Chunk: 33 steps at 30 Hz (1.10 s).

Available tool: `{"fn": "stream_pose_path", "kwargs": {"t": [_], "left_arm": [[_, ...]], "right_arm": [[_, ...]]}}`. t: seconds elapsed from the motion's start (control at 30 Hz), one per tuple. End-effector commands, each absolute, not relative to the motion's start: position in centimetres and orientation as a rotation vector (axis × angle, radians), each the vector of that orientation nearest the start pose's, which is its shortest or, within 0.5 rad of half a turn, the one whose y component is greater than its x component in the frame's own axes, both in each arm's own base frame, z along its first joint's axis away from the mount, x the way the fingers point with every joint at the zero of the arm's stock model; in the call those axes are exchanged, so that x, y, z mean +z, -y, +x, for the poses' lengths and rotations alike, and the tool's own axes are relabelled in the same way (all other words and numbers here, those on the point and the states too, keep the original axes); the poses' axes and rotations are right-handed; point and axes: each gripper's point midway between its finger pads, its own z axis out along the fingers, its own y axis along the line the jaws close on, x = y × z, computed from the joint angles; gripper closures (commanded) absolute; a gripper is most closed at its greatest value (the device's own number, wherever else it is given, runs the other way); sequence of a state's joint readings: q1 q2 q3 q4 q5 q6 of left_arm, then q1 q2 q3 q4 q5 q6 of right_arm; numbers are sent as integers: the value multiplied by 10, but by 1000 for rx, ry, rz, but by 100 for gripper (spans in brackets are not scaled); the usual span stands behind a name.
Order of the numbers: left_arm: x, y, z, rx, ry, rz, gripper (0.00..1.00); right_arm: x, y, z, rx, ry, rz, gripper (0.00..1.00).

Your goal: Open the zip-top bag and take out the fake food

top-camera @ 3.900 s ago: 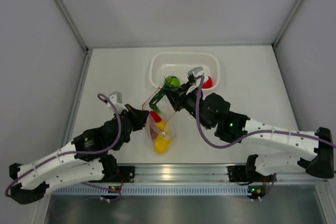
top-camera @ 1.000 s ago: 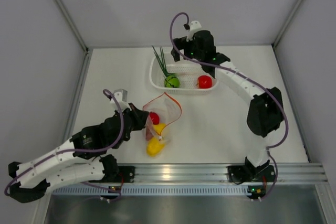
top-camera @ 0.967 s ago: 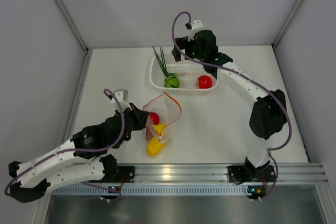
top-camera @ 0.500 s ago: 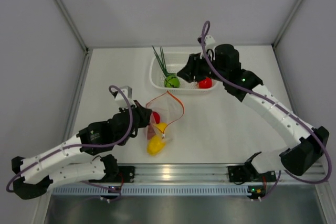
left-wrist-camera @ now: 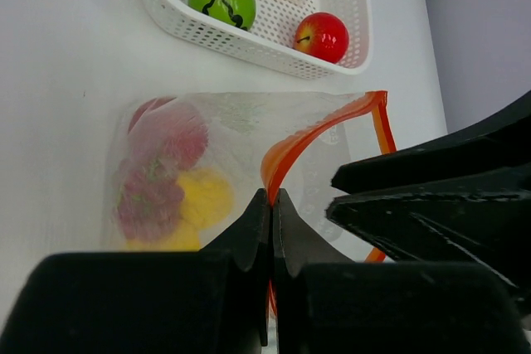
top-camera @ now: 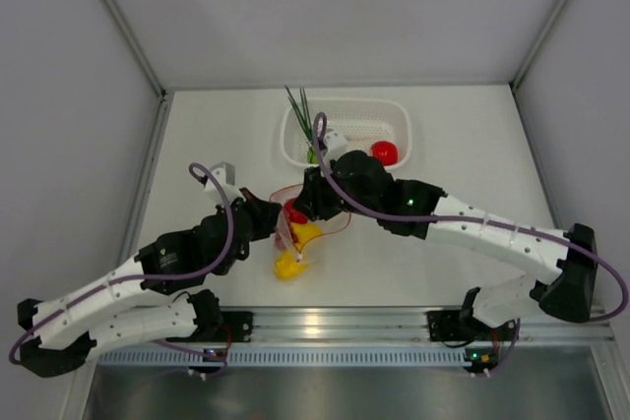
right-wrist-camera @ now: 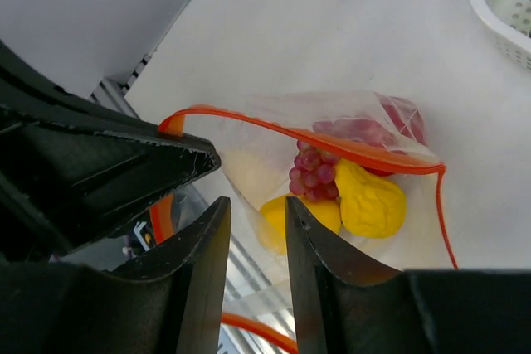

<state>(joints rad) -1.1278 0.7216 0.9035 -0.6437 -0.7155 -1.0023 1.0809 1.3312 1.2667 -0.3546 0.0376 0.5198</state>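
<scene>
Two yellow fruits in zip-top bag; left hand pinches it, right hand ajar, empty.

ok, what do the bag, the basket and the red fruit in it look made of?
Zip-top bag: thin clear plastic film, crinkled and see-through.
Basket: white rigid plastic, likely moulded, with regular holes.
Red fruit: probably hard plastic, going by its glossy highlight.
</scene>
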Motion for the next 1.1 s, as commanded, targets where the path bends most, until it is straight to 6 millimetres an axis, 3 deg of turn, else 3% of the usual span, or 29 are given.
{"fn": "stream_pose_path", "kwargs": {"t": [0.0,0.17,0.37,0.63,0.9,1.07], "left_arm": [[274,188,186,-745,-1925,-363,100],[268,186,186,-735,-1928,-367,100],[255,181,186,-694,-1940,-347,100],[251,176,184,-683,-1939,-327,100],[251,171,184,-697,-1918,-373,100],[251,172,183,-709,-1921,-372,100]], "right_arm": [[280,-393,204,894,-2034,-402,68],[246,-407,220,817,-2091,-307,70],[218,-427,221,841,-2107,-266,73],[186,-453,203,912,-2145,-391,71],[177,-457,185,865,-2149,-423,75],[153,-465,180,850,-2209,-443,74]]}}
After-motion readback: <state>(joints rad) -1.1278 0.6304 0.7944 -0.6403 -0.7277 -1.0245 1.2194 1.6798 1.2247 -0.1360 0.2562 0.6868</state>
